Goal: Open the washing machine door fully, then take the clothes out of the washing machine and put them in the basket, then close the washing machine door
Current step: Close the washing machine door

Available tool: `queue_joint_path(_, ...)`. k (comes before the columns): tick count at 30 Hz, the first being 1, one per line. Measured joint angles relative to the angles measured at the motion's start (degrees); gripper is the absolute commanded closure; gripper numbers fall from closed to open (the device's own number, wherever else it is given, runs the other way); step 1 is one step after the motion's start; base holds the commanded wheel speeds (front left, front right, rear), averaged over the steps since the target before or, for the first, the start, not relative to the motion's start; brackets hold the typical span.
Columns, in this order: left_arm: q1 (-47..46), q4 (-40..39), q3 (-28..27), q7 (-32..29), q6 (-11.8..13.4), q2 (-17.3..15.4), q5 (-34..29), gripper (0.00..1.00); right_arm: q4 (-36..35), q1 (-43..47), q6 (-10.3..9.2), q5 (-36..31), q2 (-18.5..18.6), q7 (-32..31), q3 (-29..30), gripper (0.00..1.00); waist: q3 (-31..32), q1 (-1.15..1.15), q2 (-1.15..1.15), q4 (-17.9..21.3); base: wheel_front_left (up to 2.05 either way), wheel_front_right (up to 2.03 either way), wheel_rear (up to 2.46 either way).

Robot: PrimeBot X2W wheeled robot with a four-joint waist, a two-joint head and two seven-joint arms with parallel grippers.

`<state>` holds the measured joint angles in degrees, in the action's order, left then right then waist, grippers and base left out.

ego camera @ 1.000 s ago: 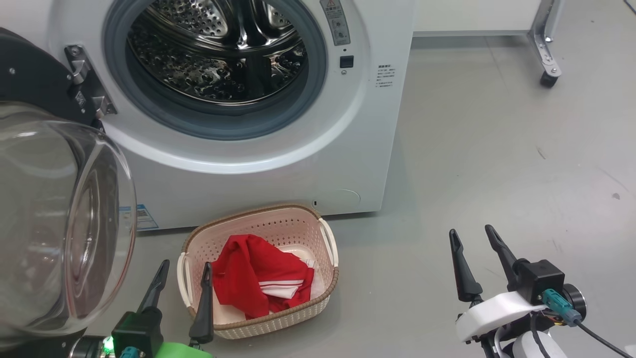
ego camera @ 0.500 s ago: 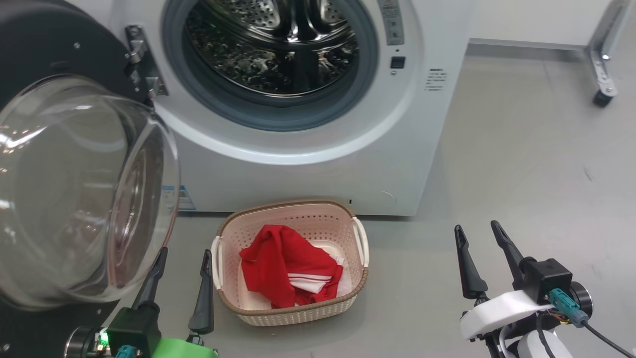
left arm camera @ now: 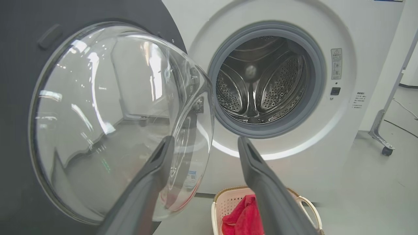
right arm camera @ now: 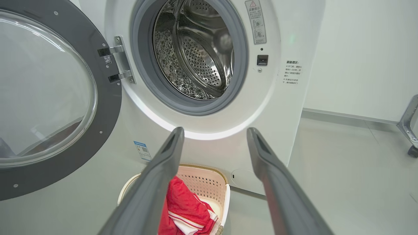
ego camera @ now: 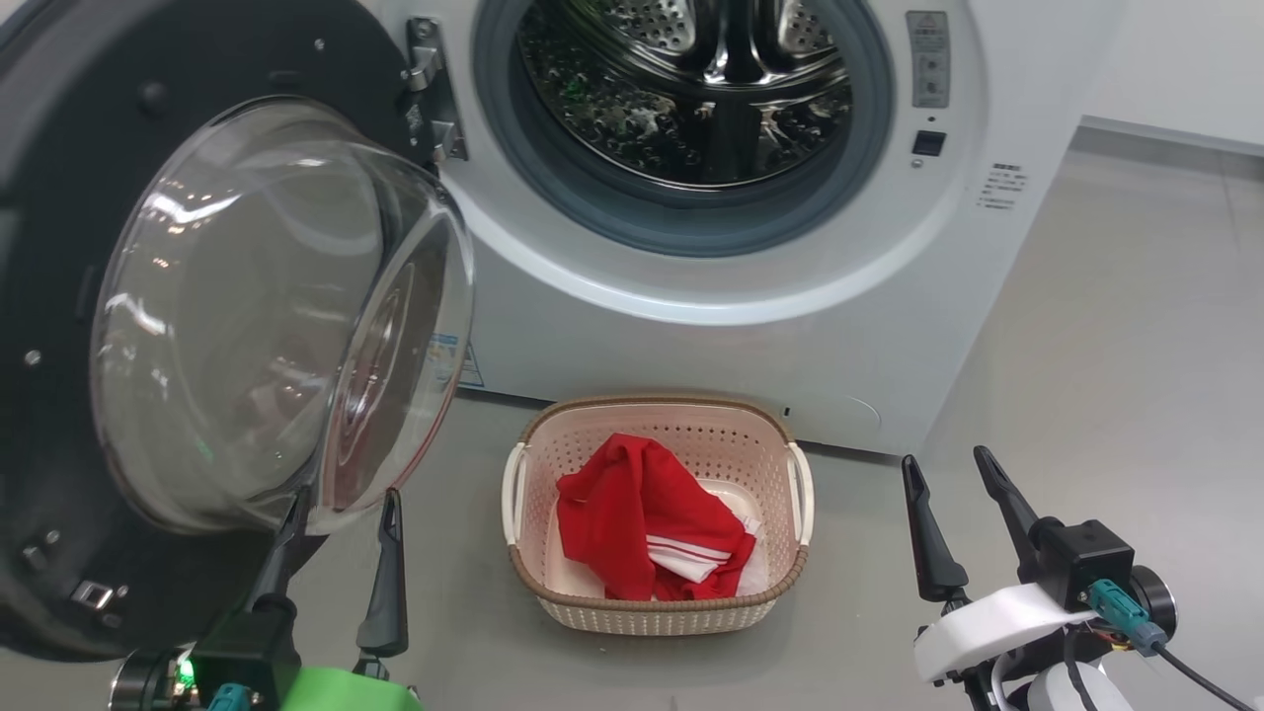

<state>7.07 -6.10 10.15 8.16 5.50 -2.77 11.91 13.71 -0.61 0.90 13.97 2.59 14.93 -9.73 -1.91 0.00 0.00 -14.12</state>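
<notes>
The washing machine stands ahead with its steel drum bare inside. The washing machine door hangs open on its left hinge, its glass bowl bulging toward me. On the floor in front sits the basket holding the red clothes with white stripes. My left gripper is open just below the door's glass, left of the basket. My right gripper is open over bare floor to the basket's right. In the wrist views the left gripper and the right gripper both hold nothing.
Grey floor stretches to the right of the machine. A metal frame leg on a caster stands at the far right by the white wall. The open door takes up the space at the left.
The head camera has swung left, so the whole picture has shifted right and more of the door shows. Both grippers stay open and the clothes lie in the basket as before.
</notes>
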Motion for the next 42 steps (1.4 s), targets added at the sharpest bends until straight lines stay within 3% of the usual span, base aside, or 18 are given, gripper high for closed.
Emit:
queue_joint_path(9, 1.0, -1.1, -1.5, -0.4, 0.3, -0.1, 0.0, 0.00, 0.6, 0.1, 0.22, -0.1, 0.0, 0.0, -1.2, 0.00, 1.2, 0.00, 0.00, -2.5, 0.00, 0.00, 0.00)
queue_joint_path(10, 1.3, -1.2, -1.5, -0.4, 0.3, -0.1, 0.0, 0.16, 0.6, 0.2, 0.22, -0.1, 0.0, 0.0, -1.2, 0.00, 1.2, 0.00, 0.00, -2.5, 0.00, 0.00, 0.00)
queue_joint_path(11, 1.5, -1.3, -1.5, -0.4, 0.3, -0.1, 0.1, 0.70, 0.7, 0.2, 0.22, -0.1, 0.0, 0.0, -1.2, 0.00, 1.3, 0.00, 0.00, -2.5, 0.00, 0.00, 0.00)
queue_joint_path(12, 1.6, -1.4, -1.5, -0.5, 0.3, -0.1, 0.1, 1.00, 0.7, 0.3, 0.22, -0.1, 0.0, 0.0, -1.3, 0.00, 1.3, 0.00, 0.00, -2.5, 0.00, 0.00, 0.00)
queue_joint_path(19, 1.7, -3.3, -1.4, -0.5, 0.1, -0.1, 1.7, 1.00, 0.9, 0.3, 0.22, -0.1, 0.0, 0.0, -1.3, 0.00, 1.5, 0.00, 0.00, -2.3, 0.00, 0.00, 0.00)
queue_joint_path(22, 1.7, -5.6, -1.4, 0.2, -1.6, -0.1, 6.5, 1.00, 0.9, 0.3, 0.22, -0.1, 0.0, 0.0, -1.2, 0.00, 1.5, 0.00, 0.00, -2.3, 0.00, 0.00, 0.00)
queue_joint_path(29, 0.9, -12.5, -2.8, 1.1, -6.8, -0.1, 21.5, 1.00, 0.9, 0.3, 0.22, -0.1, 0.0, 0.0, -1.5, 0.00, 1.5, 0.00, 0.00, -2.0, 0.00, 0.00, 0.00)
queue_joint_path(33, -1.1, -15.8, -4.7, 0.9, -9.9, 0.1, 33.6, 1.00, 0.9, 0.3, 0.14, -0.1, -0.1, 0.0, -1.4, 0.00, 1.2, 0.00, 0.00, -1.6, 0.00, 0.00, 0.00)
queue_joint_path(37, -2.9, -19.1, -10.1, 0.5, -10.2, 0.1, 44.5, 1.00, 0.8, 0.3, 0.14, 0.0, -0.1, 0.0, -1.5, 0.00, 1.1, 0.00, 0.00, -1.3, 0.00, 0.00, 0.00)
queue_joint_path(42, -6.2, -21.6, -16.7, -1.1, -10.2, 0.2, 52.0, 1.00, 0.8, 0.3, -0.02, 0.1, -0.1, 0.0, -1.3, 0.00, 0.8, 0.00, 0.00, -0.5, 0.00, 0.00, 0.00)
